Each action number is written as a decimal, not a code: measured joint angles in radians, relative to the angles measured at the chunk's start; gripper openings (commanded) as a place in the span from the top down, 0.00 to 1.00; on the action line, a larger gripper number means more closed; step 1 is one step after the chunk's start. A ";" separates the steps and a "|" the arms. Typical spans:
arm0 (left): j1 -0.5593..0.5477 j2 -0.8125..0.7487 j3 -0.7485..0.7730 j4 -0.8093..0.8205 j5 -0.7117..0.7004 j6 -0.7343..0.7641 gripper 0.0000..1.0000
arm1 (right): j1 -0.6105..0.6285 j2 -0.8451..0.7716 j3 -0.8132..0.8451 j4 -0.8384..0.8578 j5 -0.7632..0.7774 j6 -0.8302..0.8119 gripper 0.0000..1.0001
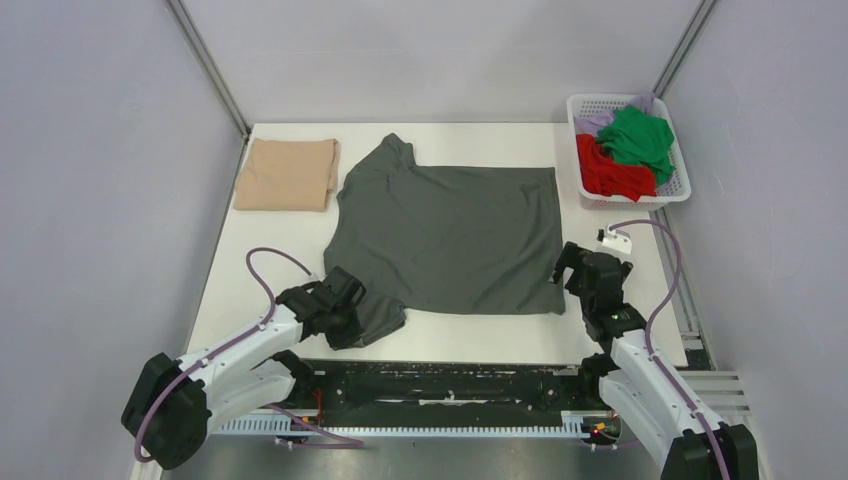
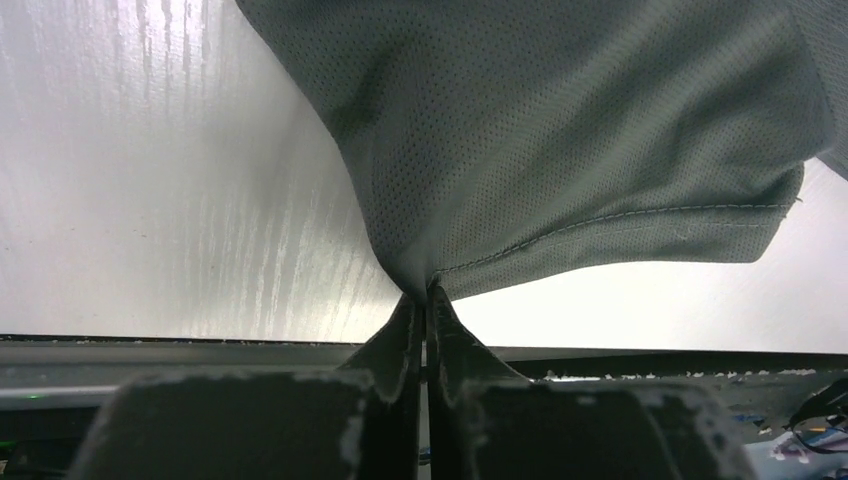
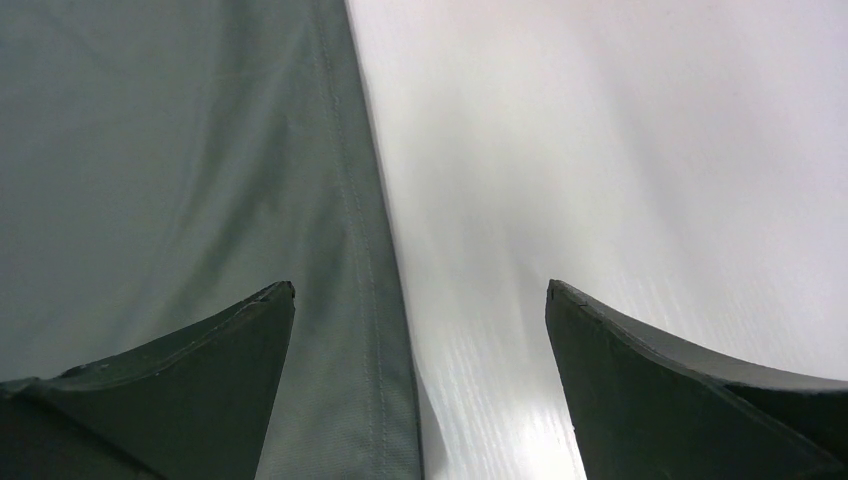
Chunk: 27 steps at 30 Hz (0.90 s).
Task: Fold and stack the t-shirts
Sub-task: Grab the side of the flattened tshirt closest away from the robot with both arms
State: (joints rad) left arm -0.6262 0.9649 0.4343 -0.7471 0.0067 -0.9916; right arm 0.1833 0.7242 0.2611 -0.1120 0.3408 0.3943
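A dark grey t-shirt lies spread flat on the white table, neck to the left. My left gripper is shut on the shirt's near sleeve, pinching the hem between its fingertips. My right gripper is open over the shirt's bottom hem at the near right corner; the hem runs between its fingers, which straddle fabric and bare table. A folded tan t-shirt lies at the far left.
A white basket at the far right holds a green shirt, a red shirt and a lilac one. A black rail runs along the table's near edge. Grey walls close in both sides.
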 measured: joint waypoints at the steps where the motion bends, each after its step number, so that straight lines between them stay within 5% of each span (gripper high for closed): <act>1: 0.000 -0.004 0.000 0.000 0.002 0.000 0.98 | 0.000 0.000 0.000 -0.011 0.006 0.000 0.02; 19: 0.000 -0.093 0.000 -0.084 0.020 -0.002 0.98 | -0.001 -0.054 -0.085 -0.123 -0.198 -0.004 0.35; 27: 0.000 -0.106 0.000 -0.115 0.024 -0.011 0.98 | -0.001 -0.106 -0.090 -0.172 -0.244 0.010 0.36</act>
State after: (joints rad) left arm -0.6262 0.8593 0.4343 -0.8623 0.0311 -1.0023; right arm 0.1822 0.6182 0.1707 -0.2844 0.0967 0.4038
